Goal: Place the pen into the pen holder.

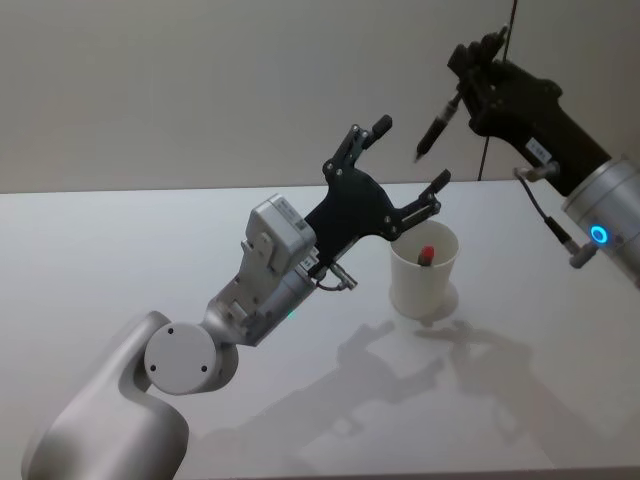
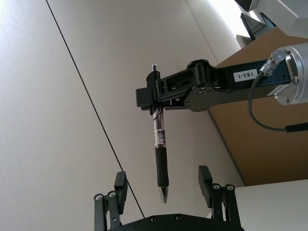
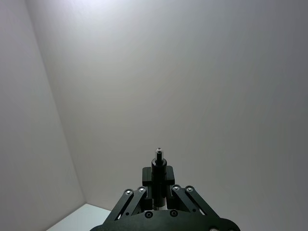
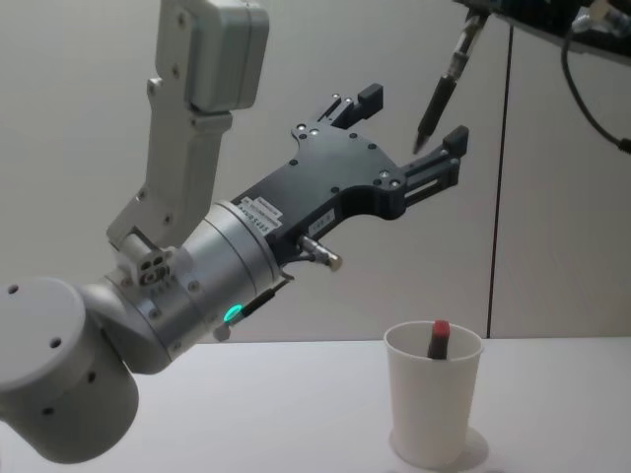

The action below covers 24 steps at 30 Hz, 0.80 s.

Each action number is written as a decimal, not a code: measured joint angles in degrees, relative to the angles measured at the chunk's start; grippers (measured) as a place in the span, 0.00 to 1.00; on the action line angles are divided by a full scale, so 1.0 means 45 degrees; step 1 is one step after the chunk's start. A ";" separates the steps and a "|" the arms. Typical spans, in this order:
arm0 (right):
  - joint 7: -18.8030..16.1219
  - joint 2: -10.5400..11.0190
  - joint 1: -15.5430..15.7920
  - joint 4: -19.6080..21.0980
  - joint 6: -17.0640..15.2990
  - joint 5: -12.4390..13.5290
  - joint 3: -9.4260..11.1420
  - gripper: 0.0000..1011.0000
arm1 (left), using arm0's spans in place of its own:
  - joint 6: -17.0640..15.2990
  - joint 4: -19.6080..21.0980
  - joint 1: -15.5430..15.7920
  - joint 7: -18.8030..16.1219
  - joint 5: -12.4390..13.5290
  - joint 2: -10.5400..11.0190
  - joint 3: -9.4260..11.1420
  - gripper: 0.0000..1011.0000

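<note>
My right gripper (image 1: 468,72) is raised high at the back right, shut on the top end of a black pen (image 1: 436,126) that hangs tip down. In the left wrist view the pen (image 2: 160,155) dangles from the right gripper (image 2: 156,94), its silver tip just between the left gripper's fingers (image 2: 120,186). My left gripper (image 1: 411,152) is open, pointing up toward the pen, touching nothing. The pen holder (image 1: 424,272), a white paper cup, stands on the table below them. From the chest, the pen (image 4: 438,95) is by the left gripper (image 4: 412,116), above the pen holder (image 4: 434,409).
A red-tipped object (image 4: 439,339) stands inside the cup. The white table (image 1: 120,250) stretches to the left and front. A plain wall with a thin dark vertical seam (image 4: 503,177) lies behind. The left arm's grey wrist (image 1: 270,270) reaches across the middle.
</note>
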State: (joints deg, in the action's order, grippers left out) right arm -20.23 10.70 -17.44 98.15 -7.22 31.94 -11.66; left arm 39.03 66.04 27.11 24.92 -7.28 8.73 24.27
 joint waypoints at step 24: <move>0.1956 0.0201 0.0410 -0.0340 0.1773 -0.1808 0.0069 0.13 | 0.0000 0.0000 0.0000 0.0000 0.0000 0.0000 0.0000 0.99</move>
State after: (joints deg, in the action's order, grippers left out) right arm -11.42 11.60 -15.59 96.62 0.76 23.80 -11.35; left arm 39.03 66.04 27.11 24.92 -7.28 8.73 24.26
